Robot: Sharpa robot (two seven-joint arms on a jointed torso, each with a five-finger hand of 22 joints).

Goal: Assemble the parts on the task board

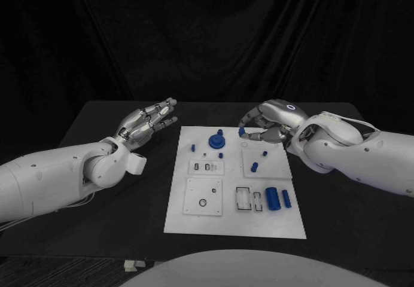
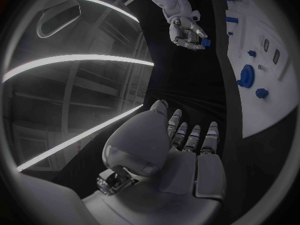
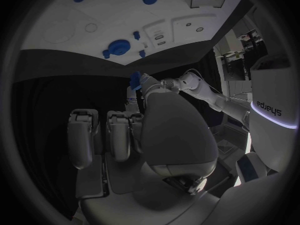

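Note:
The white task board lies in the middle of the table. My right hand hovers over the board's far edge, right of the middle, and pinches a small blue part between thumb and finger; the same part shows at its fingertips, and the left wrist view shows it too. A round blue gear-like part stands near the board's far edge. My left hand is held left of the board, fingers straight and apart, holding nothing.
Two blue cylinders lie at the board's right side beside a rectangular slot. Small blue pegs stand mid-board. Black table surrounds the board; a dark curtain hangs behind.

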